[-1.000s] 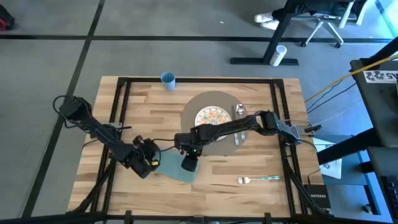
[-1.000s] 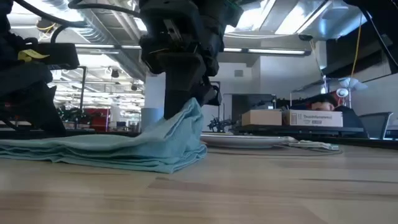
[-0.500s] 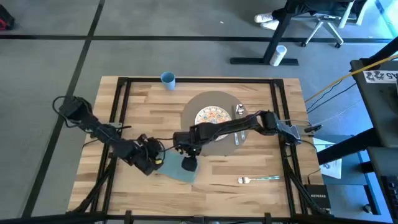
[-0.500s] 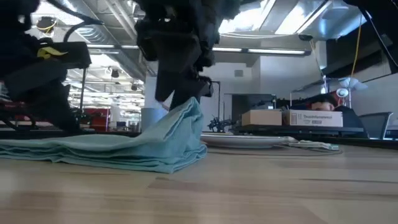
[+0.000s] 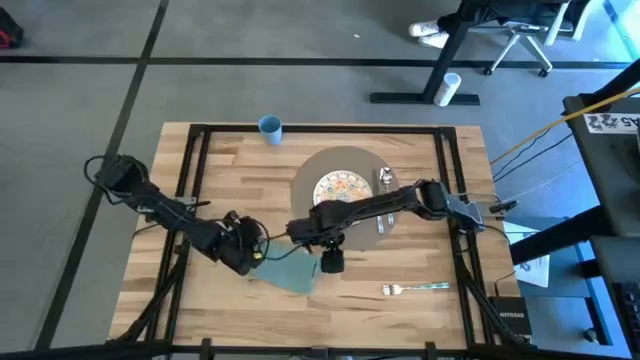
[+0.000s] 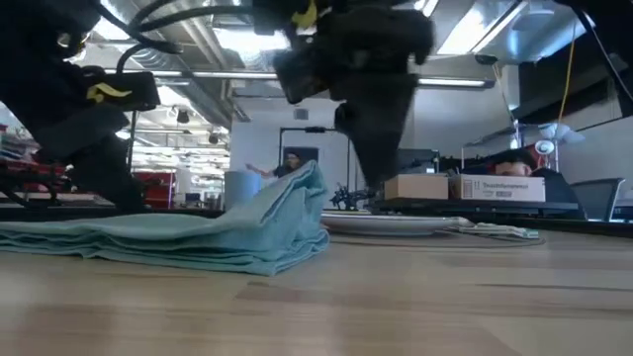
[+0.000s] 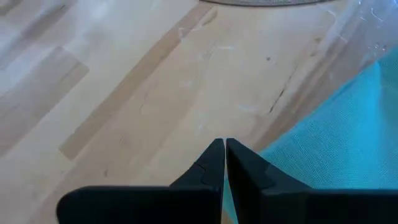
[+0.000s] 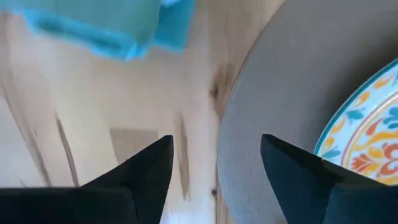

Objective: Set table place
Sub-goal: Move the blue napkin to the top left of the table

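The round grey-brown placemat (image 5: pixel 310 175) lies flat on the wood table (image 5: pixel 230 180), with a patterned plate (image 5: pixel 343 188) on it. A teal napkin (image 5: pixel 290 271) lies crumpled near the table's front, and its right end stands up in a peak (image 6: pixel 307 183). My right gripper (image 8: pixel 217 155) hangs open just right of that peak, over the placemat's near edge (image 8: pixel 280 81). It holds nothing. My left gripper (image 7: pixel 224 144) is shut, low at the napkin's left edge (image 7: pixel 336 137). My left gripper has its shut fingertips (image 7: pixel 214 152) down by the napkin's left edge, slanting in from the table's left. Whether they touch the cloth, I cannot tell; nothing shows between the tips.
A spoon (image 5: pixel 385 178) and a knife (image 5: pixel 380 218) lie on the placemat right of the plate. A fork (image 5: pixel 415 289) lies on the wood near the front right. A blue cup (image 5: pixel 270 127) stands at the far edge.
My right gripper has come away from the napkin's raised right end and gone toward the table's right edge, up to the placemat's near rim. The cloth keeps its peak and lies where it was. My left gripper has crept a little rightward along the napkin's left edge.
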